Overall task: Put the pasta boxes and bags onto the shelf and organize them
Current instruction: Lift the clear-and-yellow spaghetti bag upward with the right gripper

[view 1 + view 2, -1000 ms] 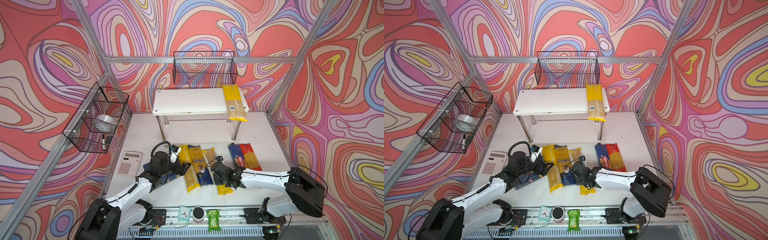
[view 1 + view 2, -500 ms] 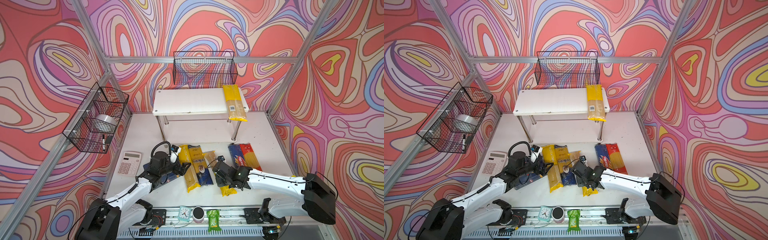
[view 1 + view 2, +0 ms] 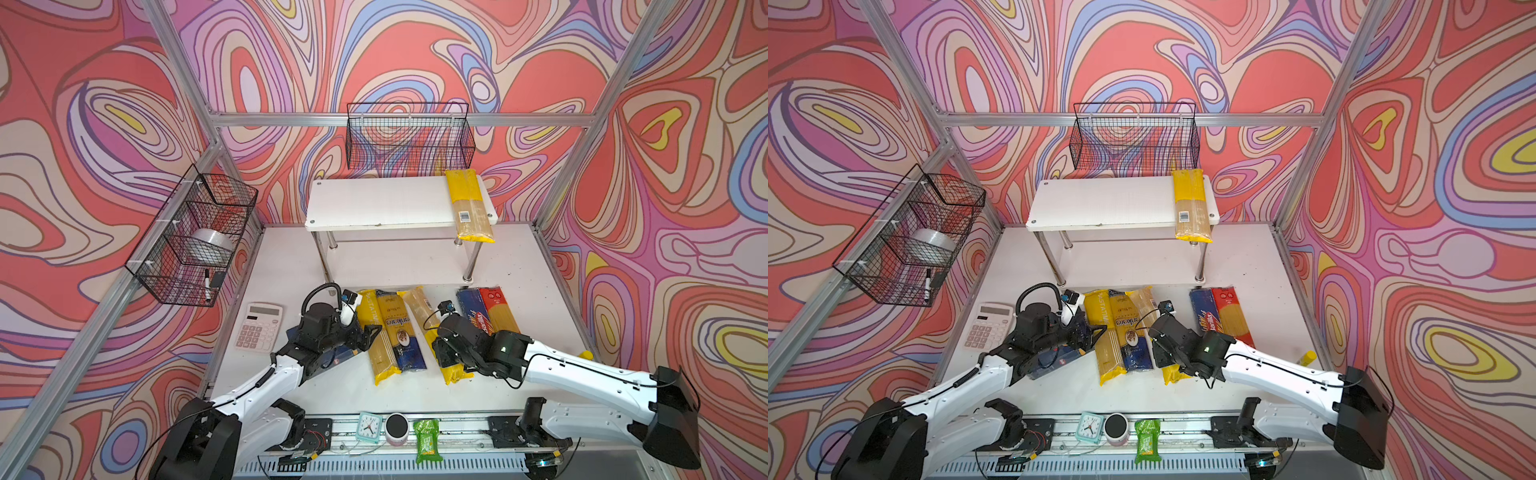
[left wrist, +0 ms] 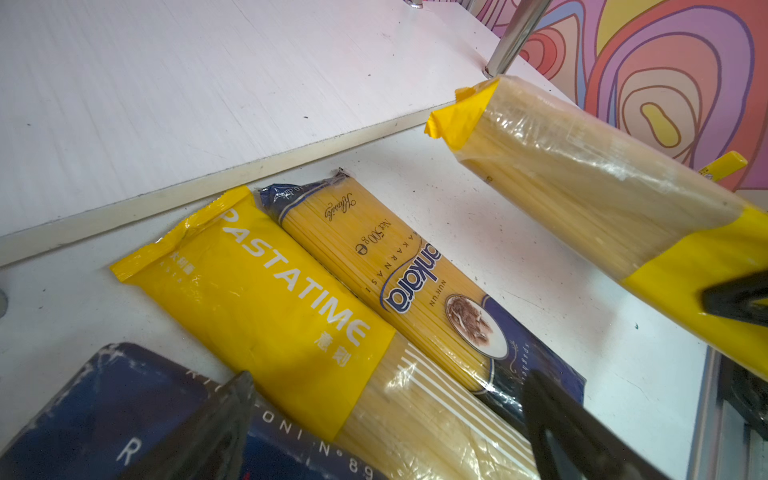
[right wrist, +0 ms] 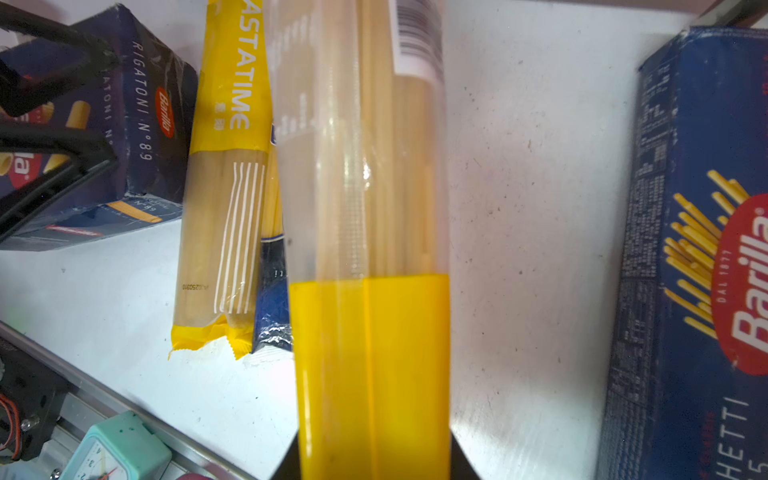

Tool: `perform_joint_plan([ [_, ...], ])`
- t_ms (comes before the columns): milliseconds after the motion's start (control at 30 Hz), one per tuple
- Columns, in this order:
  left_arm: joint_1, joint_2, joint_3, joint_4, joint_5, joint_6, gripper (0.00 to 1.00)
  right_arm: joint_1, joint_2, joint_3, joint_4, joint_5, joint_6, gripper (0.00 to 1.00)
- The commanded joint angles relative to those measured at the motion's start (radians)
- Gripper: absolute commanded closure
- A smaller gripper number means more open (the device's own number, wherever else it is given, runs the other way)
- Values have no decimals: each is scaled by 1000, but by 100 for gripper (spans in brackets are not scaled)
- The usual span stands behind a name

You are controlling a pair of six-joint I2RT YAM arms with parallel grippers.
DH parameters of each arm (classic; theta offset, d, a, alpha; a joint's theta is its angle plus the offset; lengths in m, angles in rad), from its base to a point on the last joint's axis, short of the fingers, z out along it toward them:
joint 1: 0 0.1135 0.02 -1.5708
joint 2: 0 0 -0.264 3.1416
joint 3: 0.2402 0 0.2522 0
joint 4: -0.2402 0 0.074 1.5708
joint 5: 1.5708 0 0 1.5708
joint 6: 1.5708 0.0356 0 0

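The white shelf (image 3: 374,203) stands at the back; one yellow-and-clear bag (image 3: 469,203) lies on the right end of its top board. My right gripper (image 5: 374,461) is shut on the yellow end of another yellow-and-clear bag (image 5: 365,208) (image 3: 417,307), which is tilted with its near end lifted. Beside it lie the yellow Pastatime bag (image 3: 376,340) and the dark blue-and-gold bag (image 3: 401,332). My left gripper (image 4: 388,376) hangs open over the rigatoni box (image 4: 104,407) and the Pastatime bag (image 4: 266,291). To the right lie the spaghetti box (image 3: 471,311) and the red bag (image 3: 498,311).
A calculator (image 3: 259,328) lies left of the left arm. Black wire baskets hang on the back wall (image 3: 409,137) and the left wall (image 3: 195,237). A clock (image 3: 370,426), a small cylinder (image 3: 397,428) and a green packet (image 3: 428,440) sit on the front rail.
The right gripper's jaws have closed on the yellow-and-clear bag and its near end has risen a little. The right arm's elbow has swung out to the right. The left arm has stayed still.
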Motion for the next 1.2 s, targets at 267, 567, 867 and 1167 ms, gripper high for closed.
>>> perform_joint_plan([
  [267,-4,-18,18,-21,-8,16,0,12,-103,127,138,-24,-120,100],
  [567,-4,-16,15,-16,-12,15,0,13,-49,319,9,-18,-192,100],
  [867,-5,-23,13,-16,-17,12,0,12,14,521,-84,-28,-290,100],
  [1167,-4,-22,10,-11,-15,9,0,12,90,716,-182,44,-316,100],
])
